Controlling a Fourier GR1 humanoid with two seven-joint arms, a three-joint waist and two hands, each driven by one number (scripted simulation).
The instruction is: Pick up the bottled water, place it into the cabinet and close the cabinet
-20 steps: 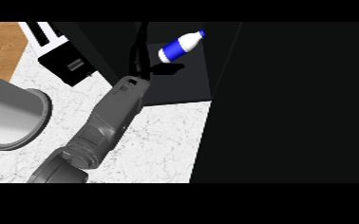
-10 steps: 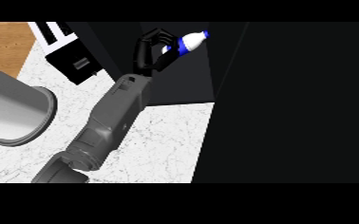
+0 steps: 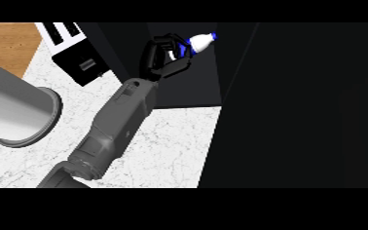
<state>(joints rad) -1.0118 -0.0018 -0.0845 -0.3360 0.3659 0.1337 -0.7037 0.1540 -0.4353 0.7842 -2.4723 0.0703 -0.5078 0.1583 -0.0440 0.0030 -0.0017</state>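
The bottled water (image 3: 202, 40) shows only its white cap end and blue label, inside the dark cabinet (image 3: 194, 85) at the top middle of the head view. My left hand (image 3: 162, 57) is curled round the bottle's lower part and hides it. The grey forearm (image 3: 115, 122) runs up from the lower left across the white marble counter (image 3: 165, 146). My right hand does not show.
A large dark cabinet panel (image 3: 295, 107) fills the right half of the view. A grey metal pot (image 3: 22, 112) stands at the left edge. A black and white box (image 3: 78, 58) sits at the upper left, beside a strip of wood (image 3: 18, 44).
My left hand has risen from under the bottle to wrap round it. The whole view has shifted slightly right, but the bottle lies in the same place in the cabinet, and less of the bottle shows.
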